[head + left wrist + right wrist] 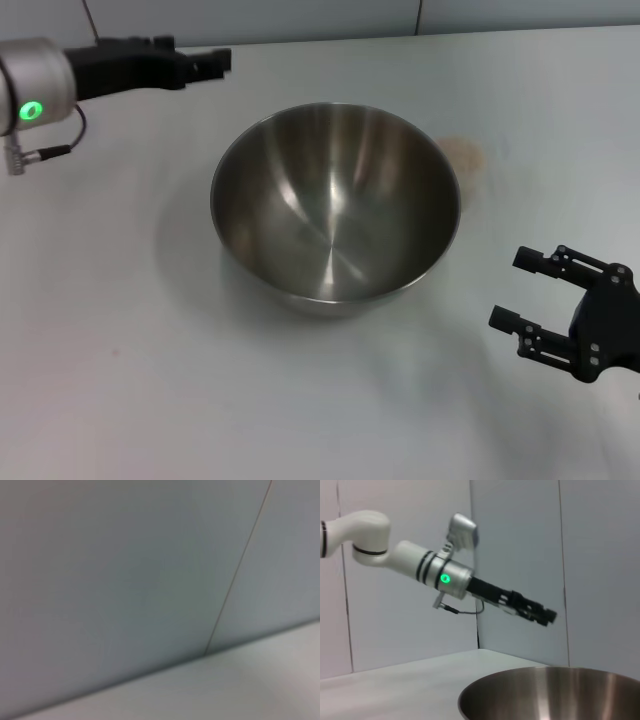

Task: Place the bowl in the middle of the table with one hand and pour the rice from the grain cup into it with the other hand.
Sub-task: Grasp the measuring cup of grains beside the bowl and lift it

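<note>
The bowl [335,208] sits upright and empty at the centre of the head frame on the white desk [110,380]. The cup [464,160], with rice [462,153] inside, stands just behind the bowl's rim at upper right. The right claw [530,291] hovers at lower right, fingers spread wide, holding nothing. The left claw [222,61] hangs at upper left above the desk, holding nothing; its opening cannot be told.
</note>
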Robot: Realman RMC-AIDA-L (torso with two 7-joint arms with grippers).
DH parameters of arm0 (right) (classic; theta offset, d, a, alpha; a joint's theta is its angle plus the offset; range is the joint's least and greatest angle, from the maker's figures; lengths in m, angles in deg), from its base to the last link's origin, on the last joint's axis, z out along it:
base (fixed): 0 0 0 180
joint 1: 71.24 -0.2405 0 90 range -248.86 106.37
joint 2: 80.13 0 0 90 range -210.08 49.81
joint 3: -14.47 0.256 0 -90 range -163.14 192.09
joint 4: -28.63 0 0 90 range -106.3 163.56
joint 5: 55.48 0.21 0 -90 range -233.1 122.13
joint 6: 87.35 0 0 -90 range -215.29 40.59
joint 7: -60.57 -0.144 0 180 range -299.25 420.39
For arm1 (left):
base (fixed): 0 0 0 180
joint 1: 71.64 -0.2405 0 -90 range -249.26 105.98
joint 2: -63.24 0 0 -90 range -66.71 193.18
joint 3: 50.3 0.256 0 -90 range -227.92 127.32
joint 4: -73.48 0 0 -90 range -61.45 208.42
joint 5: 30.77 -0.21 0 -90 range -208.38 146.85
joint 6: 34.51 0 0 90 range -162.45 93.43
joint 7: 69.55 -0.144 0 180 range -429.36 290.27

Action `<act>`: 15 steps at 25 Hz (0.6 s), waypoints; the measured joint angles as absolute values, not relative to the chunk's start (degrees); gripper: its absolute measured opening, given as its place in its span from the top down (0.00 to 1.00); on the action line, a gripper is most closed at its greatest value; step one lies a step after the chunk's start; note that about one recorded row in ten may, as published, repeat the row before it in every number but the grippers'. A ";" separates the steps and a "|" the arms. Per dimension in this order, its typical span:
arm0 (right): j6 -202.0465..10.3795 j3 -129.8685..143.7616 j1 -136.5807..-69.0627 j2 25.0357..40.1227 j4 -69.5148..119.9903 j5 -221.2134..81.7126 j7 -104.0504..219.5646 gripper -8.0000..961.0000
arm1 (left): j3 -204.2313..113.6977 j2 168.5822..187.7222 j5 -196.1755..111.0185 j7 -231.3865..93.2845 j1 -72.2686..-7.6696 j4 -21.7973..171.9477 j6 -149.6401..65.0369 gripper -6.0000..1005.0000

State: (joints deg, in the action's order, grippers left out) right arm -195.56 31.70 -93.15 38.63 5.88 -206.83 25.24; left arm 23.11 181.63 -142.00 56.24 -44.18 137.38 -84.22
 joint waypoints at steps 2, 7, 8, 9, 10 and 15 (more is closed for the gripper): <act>-195.08 31.70 -93.56 38.63 5.87 -206.82 25.24 0.26 | 22.39 181.51 -133.86 49.78 -46.80 138.41 -86.59 0.17; -194.08 31.86 -94.58 38.61 5.99 -206.79 25.24 0.26 | 18.47 181.41 -120.84 34.78 -50.03 137.33 -97.34 0.17; -193.70 32.05 -94.86 38.61 6.06 -206.68 25.24 0.26 | 15.18 181.41 -117.12 28.72 -50.83 135.64 -105.40 0.17; -193.21 32.17 -95.04 38.60 6.12 -206.44 25.24 0.26 | 15.18 181.41 -117.12 28.72 -50.83 135.64 -105.40 0.17; -192.57 32.21 -95.22 38.62 6.21 -206.03 25.24 0.26 | 12.05 181.32 -116.19 25.14 -50.99 133.75 -112.10 0.17; -189.26 32.32 -95.75 38.77 7.33 -204.40 25.24 0.26 | 6.49 180.93 -116.71 12.52 -51.56 127.97 -127.53 0.17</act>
State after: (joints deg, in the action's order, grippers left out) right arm -189.26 32.32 -95.75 38.77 7.33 -204.40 25.24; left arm 6.49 180.93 -116.71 12.52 -51.56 127.97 -127.53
